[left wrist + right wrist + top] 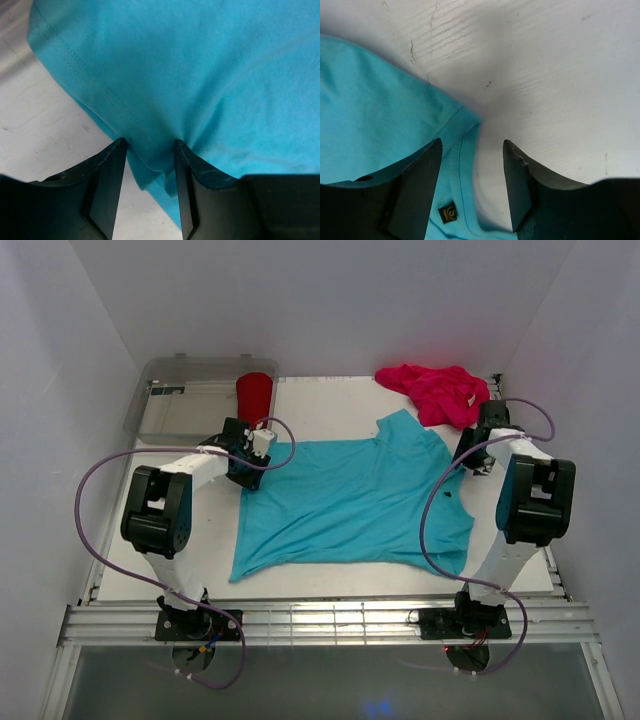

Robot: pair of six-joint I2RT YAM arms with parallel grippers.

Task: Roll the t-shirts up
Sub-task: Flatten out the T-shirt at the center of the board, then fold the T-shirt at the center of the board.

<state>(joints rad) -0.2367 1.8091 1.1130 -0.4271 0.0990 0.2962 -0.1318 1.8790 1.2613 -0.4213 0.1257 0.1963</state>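
A turquoise t-shirt lies spread flat on the white table. My left gripper is at its far left corner. In the left wrist view the gripper is open, its jaws astride a bunched fold of the turquoise cloth. My right gripper is at the shirt's right edge. In the right wrist view it is open over the collar, the size label between the jaws. A magenta t-shirt lies crumpled at the far right. A red t-shirt is rolled up at the far left.
A clear plastic bin stands at the far left corner, the red roll at its right end. White walls close in the table on three sides. A metal rail runs along the near edge.
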